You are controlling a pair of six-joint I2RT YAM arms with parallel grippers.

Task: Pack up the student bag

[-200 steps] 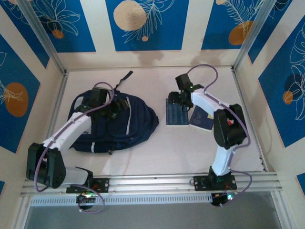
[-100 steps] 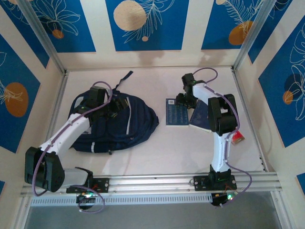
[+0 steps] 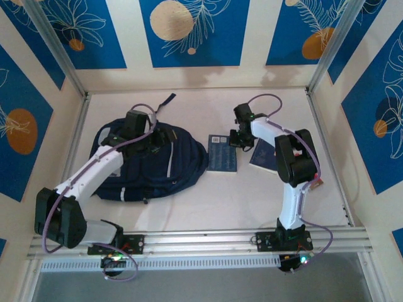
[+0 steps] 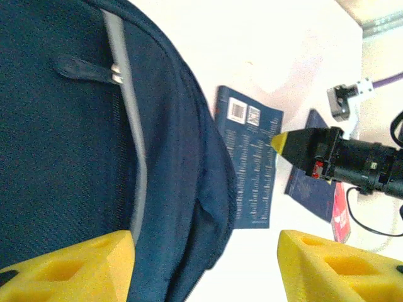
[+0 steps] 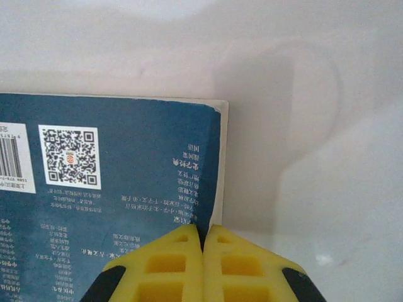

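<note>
The step in hand looks like getting the first book to the student bag, which lies flat on the bench at about 9 o'clock from the bench's middle, its rounded end pointing to 3 o'clock. A dark blue book, back cover up with a barcode and a square code, lies just at 3 o'clock of the bag, its near edge touching or almost touching the fabric. A second, darker book lies further out at 3 o'clock, apart from the first. The right gripper is clenched, its yellow pads pressed flat together, with the tips at the book's 2 o'clock corner; whether a sliver of cover is pinched between them I cannot tell, but it reads more like a grasp than a nudging contact. The left gripper hangs over the bag's 3 o'clock end with its jaws apart and nothing caught between them. Nothing is packed yet, by my judgement. The next move calls for the left gripper to catch the bag's zip edge and lift the mouth open, then for the right to slide the book inside
</note>
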